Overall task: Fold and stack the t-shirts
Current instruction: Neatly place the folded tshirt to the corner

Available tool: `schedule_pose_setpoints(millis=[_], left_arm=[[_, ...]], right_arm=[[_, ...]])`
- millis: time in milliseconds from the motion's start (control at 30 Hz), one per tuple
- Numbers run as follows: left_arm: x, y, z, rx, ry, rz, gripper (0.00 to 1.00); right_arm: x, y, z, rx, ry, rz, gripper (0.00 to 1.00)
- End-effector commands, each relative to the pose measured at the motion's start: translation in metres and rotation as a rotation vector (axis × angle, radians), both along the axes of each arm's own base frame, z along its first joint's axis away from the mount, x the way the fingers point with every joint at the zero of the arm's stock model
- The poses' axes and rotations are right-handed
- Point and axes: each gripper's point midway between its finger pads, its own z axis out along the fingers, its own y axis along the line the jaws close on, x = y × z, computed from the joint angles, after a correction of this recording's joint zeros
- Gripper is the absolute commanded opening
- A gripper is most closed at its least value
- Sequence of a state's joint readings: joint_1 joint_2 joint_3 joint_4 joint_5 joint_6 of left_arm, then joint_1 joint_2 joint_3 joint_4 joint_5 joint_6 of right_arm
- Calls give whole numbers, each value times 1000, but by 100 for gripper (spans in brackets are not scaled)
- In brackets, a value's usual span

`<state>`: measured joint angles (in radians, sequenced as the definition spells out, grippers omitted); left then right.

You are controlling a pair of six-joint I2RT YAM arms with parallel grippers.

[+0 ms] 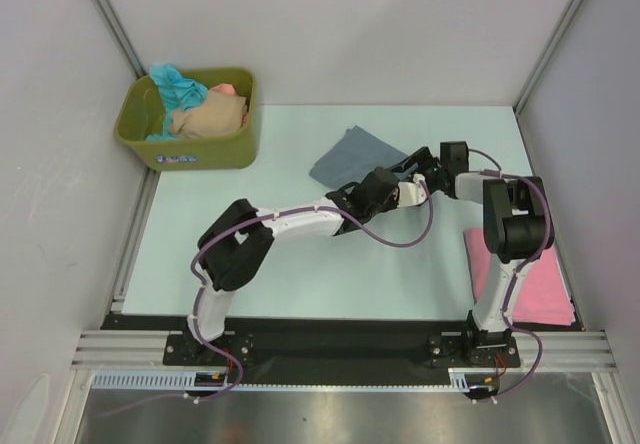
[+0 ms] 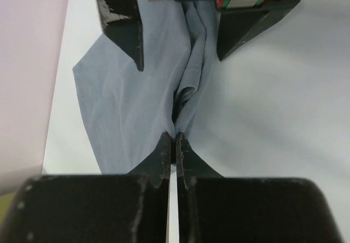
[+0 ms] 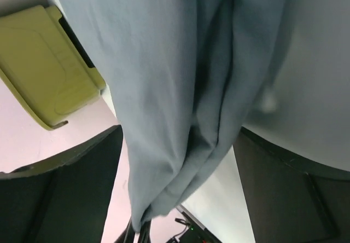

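Observation:
A slate grey-blue t-shirt [image 1: 352, 154] lies spread at the back middle of the table. Its near-right part is gathered into a bunched fold [image 2: 188, 84]. My left gripper [image 2: 175, 139] is shut on the tip of that fold and reaches in from the left [image 1: 400, 181]. My right gripper [image 3: 179, 139] is open, and its two fingers [image 2: 123, 18] straddle the same fold just beyond the left jaws without closing on it. A pink t-shirt [image 1: 545, 284] lies flat at the near right. Teal [image 1: 178, 86], beige [image 1: 208, 116] and salmon [image 1: 226, 89] shirts sit in the tub.
The olive-green plastic tub [image 1: 190, 152] stands at the back left, by the left wall. White walls close off the left, back and right of the table [image 1: 300, 274]. The right arm's elbow [image 1: 515, 219] rises over the pink shirt's far edge.

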<state>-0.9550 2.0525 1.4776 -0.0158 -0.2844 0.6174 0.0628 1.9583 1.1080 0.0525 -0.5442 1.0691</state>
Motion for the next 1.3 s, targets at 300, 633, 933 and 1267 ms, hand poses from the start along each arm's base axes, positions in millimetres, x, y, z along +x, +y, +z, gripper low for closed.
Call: schedule_pose_setpoints(millis=[300, 633, 933, 1267], left_arm=[[-4, -1, 63, -138, -25, 2, 0], [-12, 4, 58, -161, 18, 22, 1], [-61, 26, 111, -505, 247, 141, 53], [-172, 102, 164, -913, 619, 276, 54]], right_arm=[[49, -19, -21, -52, -42, -166, 80], [64, -36, -18, -115, -82, -179, 20], [43, -51, 14, -371, -118, -127, 0], [-25, -134, 59, -700, -15, -290, 0]])
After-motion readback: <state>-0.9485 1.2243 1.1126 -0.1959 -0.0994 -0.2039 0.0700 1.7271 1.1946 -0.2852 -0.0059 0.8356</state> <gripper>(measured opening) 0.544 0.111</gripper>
